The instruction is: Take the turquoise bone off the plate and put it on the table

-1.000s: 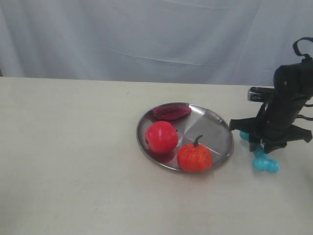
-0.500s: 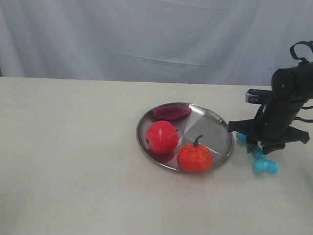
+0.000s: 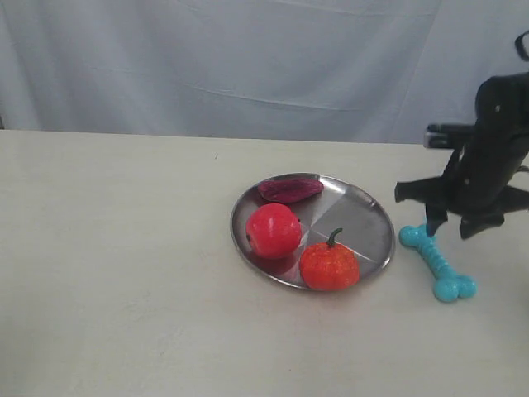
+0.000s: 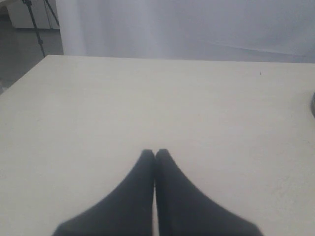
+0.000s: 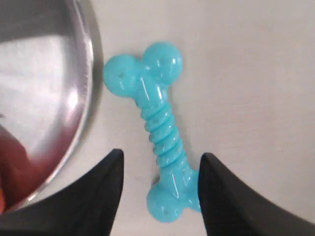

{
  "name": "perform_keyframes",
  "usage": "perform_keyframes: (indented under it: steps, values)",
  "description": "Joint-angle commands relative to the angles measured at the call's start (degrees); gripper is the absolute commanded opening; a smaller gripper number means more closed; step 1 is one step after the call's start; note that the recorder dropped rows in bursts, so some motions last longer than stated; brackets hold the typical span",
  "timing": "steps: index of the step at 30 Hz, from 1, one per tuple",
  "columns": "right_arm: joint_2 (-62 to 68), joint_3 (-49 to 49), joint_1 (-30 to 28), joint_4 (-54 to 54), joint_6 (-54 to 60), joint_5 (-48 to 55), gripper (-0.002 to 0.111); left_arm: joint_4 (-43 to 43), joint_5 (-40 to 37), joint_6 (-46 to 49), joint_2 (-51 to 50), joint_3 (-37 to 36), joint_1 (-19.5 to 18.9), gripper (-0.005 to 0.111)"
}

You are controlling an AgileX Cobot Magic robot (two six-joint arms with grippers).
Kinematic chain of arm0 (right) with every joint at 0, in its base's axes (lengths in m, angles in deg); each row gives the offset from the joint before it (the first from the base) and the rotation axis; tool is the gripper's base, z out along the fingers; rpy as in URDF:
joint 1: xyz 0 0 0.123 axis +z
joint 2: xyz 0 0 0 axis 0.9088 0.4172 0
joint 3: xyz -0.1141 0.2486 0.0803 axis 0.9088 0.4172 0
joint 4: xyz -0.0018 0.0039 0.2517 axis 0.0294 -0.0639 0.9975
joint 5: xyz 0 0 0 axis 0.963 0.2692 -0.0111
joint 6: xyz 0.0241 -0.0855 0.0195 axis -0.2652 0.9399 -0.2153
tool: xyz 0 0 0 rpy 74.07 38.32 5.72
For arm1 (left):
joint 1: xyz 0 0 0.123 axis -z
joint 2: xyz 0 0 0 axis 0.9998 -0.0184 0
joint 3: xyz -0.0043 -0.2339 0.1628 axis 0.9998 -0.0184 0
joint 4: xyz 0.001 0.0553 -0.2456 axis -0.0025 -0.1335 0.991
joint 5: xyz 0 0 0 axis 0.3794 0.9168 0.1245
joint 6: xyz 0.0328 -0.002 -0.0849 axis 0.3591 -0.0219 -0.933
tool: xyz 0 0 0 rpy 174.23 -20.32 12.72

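The turquoise bone (image 3: 436,263) lies flat on the cream table (image 3: 124,248), just right of the silver plate (image 3: 355,217) and apart from its rim. My right gripper (image 3: 449,228) hangs open a little above the bone's far end, touching nothing. In the right wrist view the bone (image 5: 160,123) lies beside the plate's rim (image 5: 86,88), and the open gripper (image 5: 162,155) has one dark finger on each side of the bone's near knobs. My left gripper (image 4: 155,152) is shut and empty over bare table; it is out of the exterior view.
On the plate sit a red apple (image 3: 273,231), an orange pumpkin-like fruit (image 3: 329,265) and a dark purple piece (image 3: 289,189). A white curtain (image 3: 248,58) hangs behind the table's far edge.
My right gripper has opened, let go of the bone and risen. The bone, half hidden under the fingers before, now lies in full view on the table.
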Motion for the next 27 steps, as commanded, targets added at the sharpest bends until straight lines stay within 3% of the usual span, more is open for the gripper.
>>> perform_keyframes:
  steps: [1, 3, 7, 17, 27]
  values:
    - [-11.4, -1.4, -0.1, -0.2, 2.7, 1.2, 0.046, 0.0, 0.3, -0.2, 0.1, -0.1, -0.3, 0.0]
    - [-16.8, -1.4, -0.1, -0.2, 4.0, 1.1, 0.038, 0.0, 0.3, -0.2, 0.1, -0.1, -0.3, 0.0]
    - [-26.6, -1.4, -0.1, 0.6, 10.4, 2.6, 0.0, 0.0, 0.3, -0.2, 0.1, -0.1, -0.3, 0.0]
    - [-50.6, 3.1, -0.1, 2.9, 13.3, -6.2, 0.0, 0.0, 0.3, -0.2, 0.1, -0.1, -0.3, 0.0]
    - [-65.9, 4.2, -0.1, 2.9, 11.7, -6.1, 0.0, 0.0, 0.3, -0.2, 0.1, -0.1, -0.3, 0.0]
